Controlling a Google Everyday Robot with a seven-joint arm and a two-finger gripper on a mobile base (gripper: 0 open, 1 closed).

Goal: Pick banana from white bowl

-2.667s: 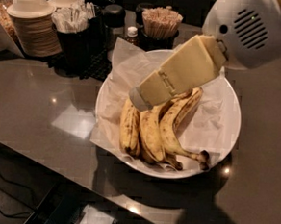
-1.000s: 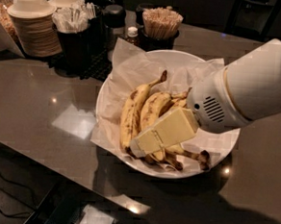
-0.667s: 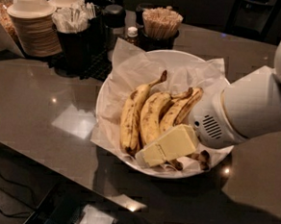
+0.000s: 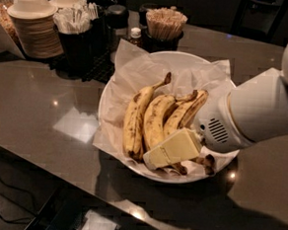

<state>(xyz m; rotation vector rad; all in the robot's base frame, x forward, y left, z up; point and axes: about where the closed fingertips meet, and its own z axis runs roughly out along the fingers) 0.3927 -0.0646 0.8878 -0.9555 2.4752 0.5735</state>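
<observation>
The white bowl [image 4: 114, 87] stands mid-counter, wide and shallow, lined with crumpled white paper. Several speckled yellow bananas lie in it. The banana [image 4: 133, 121] is the curved one on the left, stem pointing up and back. The bunch [image 4: 181, 114] lies to its right, with its dark joined end near the front right rim. My gripper [image 4: 172, 148], cream-coloured, reaches in from the right and lies low over the near ends of the bunch, just right of the banana's lower end. The white arm [image 4: 258, 112] hides the bowl's right side.
At the back left are stacked off-white paper bowls [image 4: 34, 22], a dark holder with packets [image 4: 79, 21], a small bottle [image 4: 135, 35] and a cup of stir sticks [image 4: 165, 24]. The counter's front edge runs diagonally below the bowl.
The gripper has come down from above the bowl to its front part, and the arm now reaches in from the right. The bananas have hardly moved.
</observation>
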